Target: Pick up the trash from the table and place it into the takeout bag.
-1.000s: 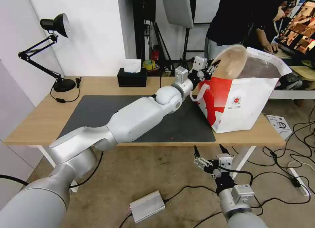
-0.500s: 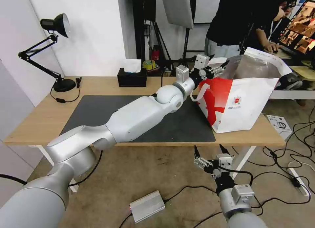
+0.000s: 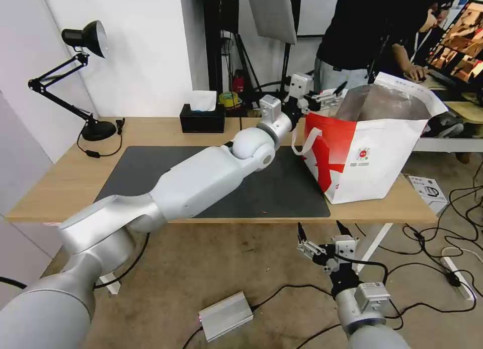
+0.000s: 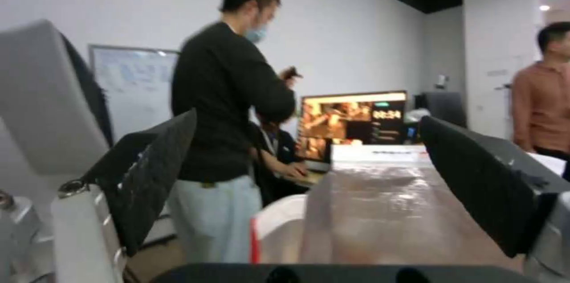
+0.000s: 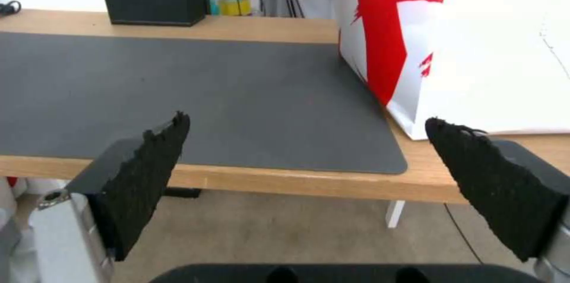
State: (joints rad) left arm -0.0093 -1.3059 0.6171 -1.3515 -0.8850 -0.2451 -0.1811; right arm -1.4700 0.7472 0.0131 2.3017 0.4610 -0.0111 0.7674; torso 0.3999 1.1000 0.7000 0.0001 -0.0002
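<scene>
Desk (image 3: pixel 151 133) is sitting bare of trash; left end effector (image 3: pixel 328 93) is hovering spread and empty beside the bag (image 3: pixel 375 148) rim, bowl just dropped inside, likely finishing. Right end effector (image 3: pixel 322 234) is idling spread below the bag.

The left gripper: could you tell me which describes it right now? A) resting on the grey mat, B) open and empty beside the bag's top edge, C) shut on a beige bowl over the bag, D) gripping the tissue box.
B: the left gripper is open with nothing between its fingers, raised beside the top edge of the takeout bag.
</scene>
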